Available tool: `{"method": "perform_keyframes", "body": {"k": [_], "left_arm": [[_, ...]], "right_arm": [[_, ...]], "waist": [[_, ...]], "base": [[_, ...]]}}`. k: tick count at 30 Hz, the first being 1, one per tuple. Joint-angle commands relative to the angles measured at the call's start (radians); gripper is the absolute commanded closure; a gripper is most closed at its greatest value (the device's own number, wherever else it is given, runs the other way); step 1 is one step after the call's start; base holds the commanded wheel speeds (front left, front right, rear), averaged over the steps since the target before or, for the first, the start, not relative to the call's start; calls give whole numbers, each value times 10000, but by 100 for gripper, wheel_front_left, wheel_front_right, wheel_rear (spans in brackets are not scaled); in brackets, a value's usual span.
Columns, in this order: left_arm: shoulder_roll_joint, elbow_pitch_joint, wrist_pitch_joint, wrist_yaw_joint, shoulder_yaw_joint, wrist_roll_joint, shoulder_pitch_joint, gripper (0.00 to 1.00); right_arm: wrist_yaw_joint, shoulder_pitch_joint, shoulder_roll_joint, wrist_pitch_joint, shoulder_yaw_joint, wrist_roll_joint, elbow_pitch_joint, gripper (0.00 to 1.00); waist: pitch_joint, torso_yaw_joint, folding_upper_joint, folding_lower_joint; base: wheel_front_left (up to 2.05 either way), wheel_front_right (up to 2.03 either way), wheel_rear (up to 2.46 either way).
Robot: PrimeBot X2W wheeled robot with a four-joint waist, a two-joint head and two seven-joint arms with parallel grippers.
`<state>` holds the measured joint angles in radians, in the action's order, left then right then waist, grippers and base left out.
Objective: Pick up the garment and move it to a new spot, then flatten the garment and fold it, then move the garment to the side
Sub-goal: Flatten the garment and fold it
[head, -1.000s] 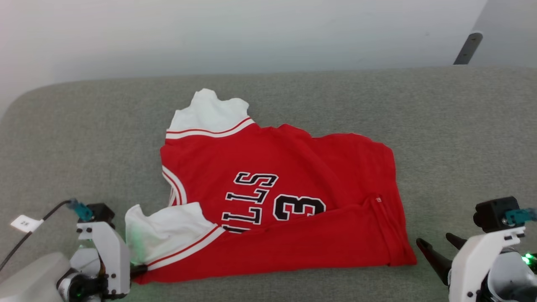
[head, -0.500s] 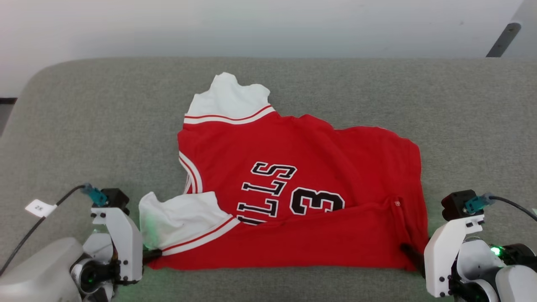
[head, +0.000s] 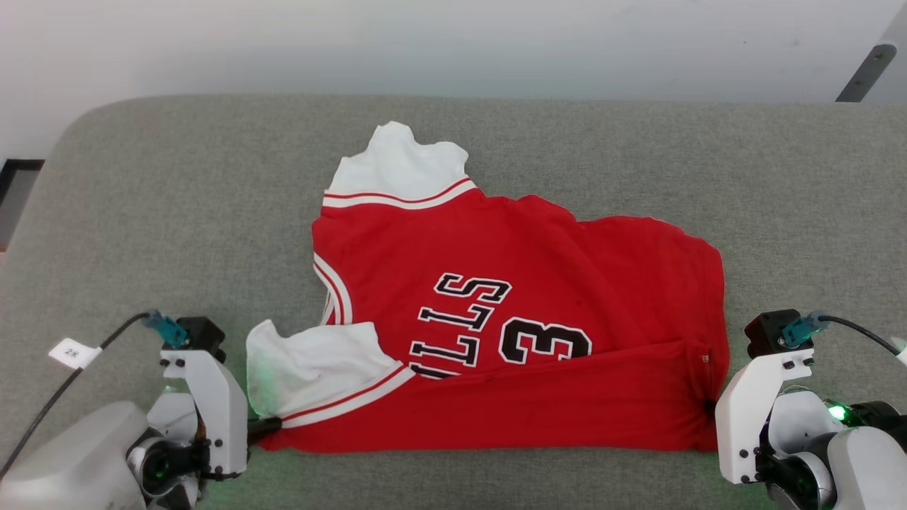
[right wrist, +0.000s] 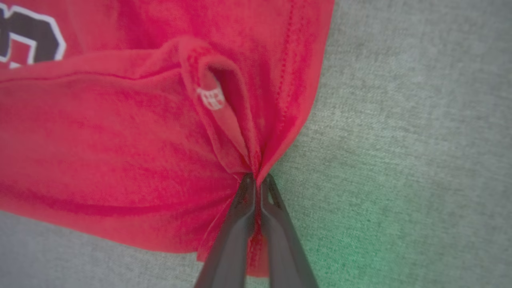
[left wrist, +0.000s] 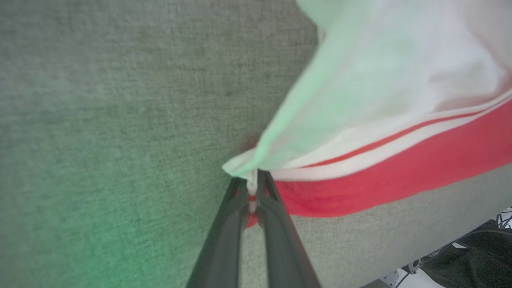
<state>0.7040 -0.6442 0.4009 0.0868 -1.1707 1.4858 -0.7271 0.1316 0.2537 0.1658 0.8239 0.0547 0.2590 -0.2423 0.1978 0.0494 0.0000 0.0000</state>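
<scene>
The garment (head: 538, 283), a red jersey with white sleeve panels and black lettering, lies partly folded on the grey cushion (head: 177, 212). My left gripper (head: 273, 426) is shut on its near left corner, where the striped trim meets the white sleeve (left wrist: 360, 92). In the left wrist view my left gripper (left wrist: 252, 186) pinches that trim edge. My right gripper (head: 708, 407) is shut on the near right corner of the garment. The right wrist view has my right gripper (right wrist: 256, 180) clamped on bunched red cloth (right wrist: 120, 132) beside a small white label (right wrist: 211, 98).
A pale wall (head: 453, 42) runs behind the cushion's far edge. A dark metal leg (head: 864, 71) stands at the top right. Bare grey cushion lies left and right of the garment, and its front edge is close to both grippers.
My right gripper came in to the garment's near right corner and shut on it, bunching the cloth. The head camera shifted, so the scene slid right. My left gripper kept its hold.
</scene>
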Motion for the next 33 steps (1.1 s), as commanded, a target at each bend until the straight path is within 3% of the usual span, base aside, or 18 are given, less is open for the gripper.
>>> {"method": "perform_keyframes", "body": {"k": [1,14,26,33], "left_arm": [[-366,-177,-335,-136,61,-83,-30,100],[427,383,206,-282,37,68,134,100],[1491,2273,995,-1406,-107,319,579,100],[1792,3065,987,-1869,-105,511,955,100]], "right_arm": [[-16,-385,-2,175,61,-99,-506,100],[-16,-761,412,460,288,433,146,100],[-16,-1513,1033,1274,547,1026,1621,100],[-15,-1864,1076,1486,433,1140,1972,100]], "waist": [[-18,-10,0,0],[-522,-44,0,0],[-842,-195,0,0],[-832,-259,0,0]], "base": [[0,0,0],[0,0,0],[0,0,0],[0,0,0]]}}
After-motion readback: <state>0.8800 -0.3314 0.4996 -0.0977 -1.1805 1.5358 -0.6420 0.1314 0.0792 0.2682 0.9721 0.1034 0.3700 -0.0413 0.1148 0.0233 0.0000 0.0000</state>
